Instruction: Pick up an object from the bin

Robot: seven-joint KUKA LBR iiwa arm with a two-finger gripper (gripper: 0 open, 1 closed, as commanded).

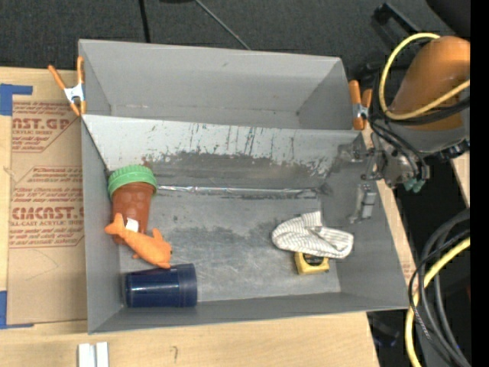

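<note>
The arm (pixel 397 167) comes in from the right, its orange cover (pixel 432 71) and looped cables sitting outside the bin's (pixel 214 82) right rim. The gripper (pixel 365 199) hangs low against the sloping right wall, above the floor at the right end. It is grey on grey there, so I cannot tell whether the claw is apart or together, and nothing shows in its grasp. The nearest thing is a white crumpled cloth (pixel 313 237), which lies on the bin floor towards the front right, down and to the left of the gripper and apart from it. Just in front of the cloth, partly tucked under its edge, is a small yellow-and-black thing (pixel 312 264), possibly a tape measure, though too little of it shows to be sure. The rest lie well apart from the gripper at the left end of the bin. A brown bottle (pixel 134 199) with a green cap (pixel 131 180) lies against the left wall with the cap pointing to the back. An orange toy fish (pixel 144 243) lies touching the bottle's lower end, its length slanting towards the front. A dark blue cylinder (pixel 160 287) lies on its side in the front left corner, just in front of the fish. The middle of the floor is bare, scuffed metal.
</note>
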